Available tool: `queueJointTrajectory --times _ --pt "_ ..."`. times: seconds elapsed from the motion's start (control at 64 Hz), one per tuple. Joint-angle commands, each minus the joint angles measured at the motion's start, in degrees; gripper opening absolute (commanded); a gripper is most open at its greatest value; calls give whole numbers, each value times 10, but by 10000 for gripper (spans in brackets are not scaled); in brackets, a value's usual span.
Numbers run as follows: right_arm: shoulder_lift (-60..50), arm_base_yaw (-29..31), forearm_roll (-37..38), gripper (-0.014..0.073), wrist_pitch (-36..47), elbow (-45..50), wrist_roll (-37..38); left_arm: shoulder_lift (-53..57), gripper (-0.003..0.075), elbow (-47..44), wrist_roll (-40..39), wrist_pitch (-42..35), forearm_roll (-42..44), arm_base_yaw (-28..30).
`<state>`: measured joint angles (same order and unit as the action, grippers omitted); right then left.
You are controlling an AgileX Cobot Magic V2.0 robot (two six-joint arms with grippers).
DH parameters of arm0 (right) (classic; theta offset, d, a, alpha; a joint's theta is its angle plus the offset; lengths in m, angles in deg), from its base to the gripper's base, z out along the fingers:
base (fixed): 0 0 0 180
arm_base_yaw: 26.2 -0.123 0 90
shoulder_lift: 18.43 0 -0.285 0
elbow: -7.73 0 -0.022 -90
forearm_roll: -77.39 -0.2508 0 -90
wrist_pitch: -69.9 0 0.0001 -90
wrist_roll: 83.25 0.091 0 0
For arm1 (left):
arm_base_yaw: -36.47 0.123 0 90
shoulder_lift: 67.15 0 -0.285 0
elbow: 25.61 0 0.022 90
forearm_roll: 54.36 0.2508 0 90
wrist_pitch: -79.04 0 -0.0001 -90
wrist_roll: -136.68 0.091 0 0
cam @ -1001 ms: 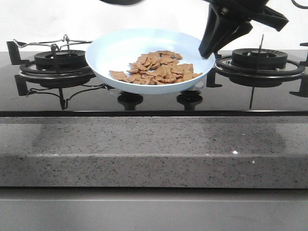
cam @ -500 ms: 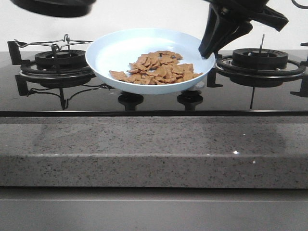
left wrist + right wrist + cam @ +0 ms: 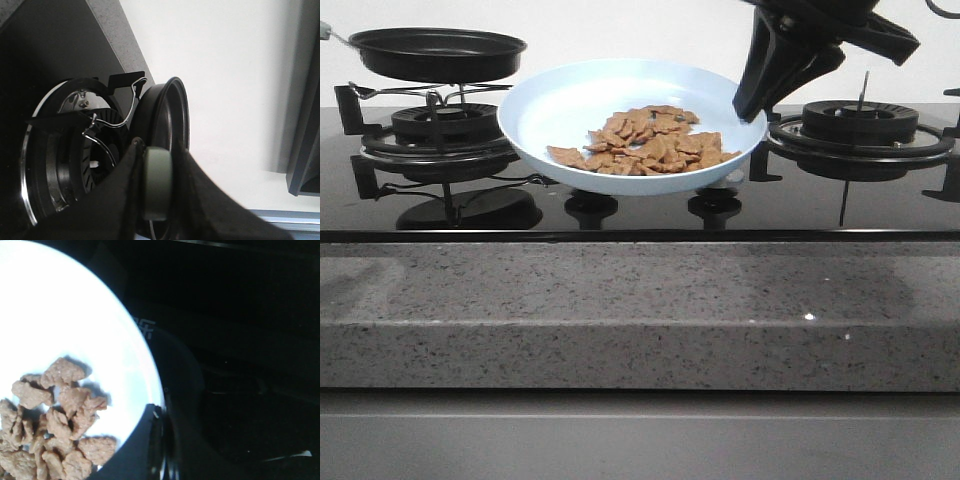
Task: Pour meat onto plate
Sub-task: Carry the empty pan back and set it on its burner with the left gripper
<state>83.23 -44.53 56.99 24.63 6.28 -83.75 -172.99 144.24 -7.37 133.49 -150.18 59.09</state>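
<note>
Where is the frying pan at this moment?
In the front view the frying pan is at the far left, just above the left burner, left of the plate; the left gripper holds its handle.

meat [image 3: 648,143] heaped in plate [image 3: 560,105], toward its right front part. plate at middle of stove [image 3: 640,205], between left burner [image 3: 438,135] and right burner [image 3: 860,125]. frying pan [image 3: 438,52] above left burner, left of plate. right pincer [image 3: 752,100] at plate's right rim. stove knobs [image 3: 590,208] below plate. desk [image 3: 640,310] edge in front of stove.
</note>
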Motion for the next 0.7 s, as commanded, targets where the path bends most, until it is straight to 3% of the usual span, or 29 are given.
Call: queueJointTrajectory --times 0.0,0.36,0.688 --pt "-21 1 -6 -59 24 -16 -5 21 -20 18 -1 25 -48 1" --pt "-21 1 -6 -59 24 -16 -5 17 6 15 -1 -3 -15 1" --pt "-21 1 -6 -59 24 -16 -5 17 455 15 -1 6 15 1"
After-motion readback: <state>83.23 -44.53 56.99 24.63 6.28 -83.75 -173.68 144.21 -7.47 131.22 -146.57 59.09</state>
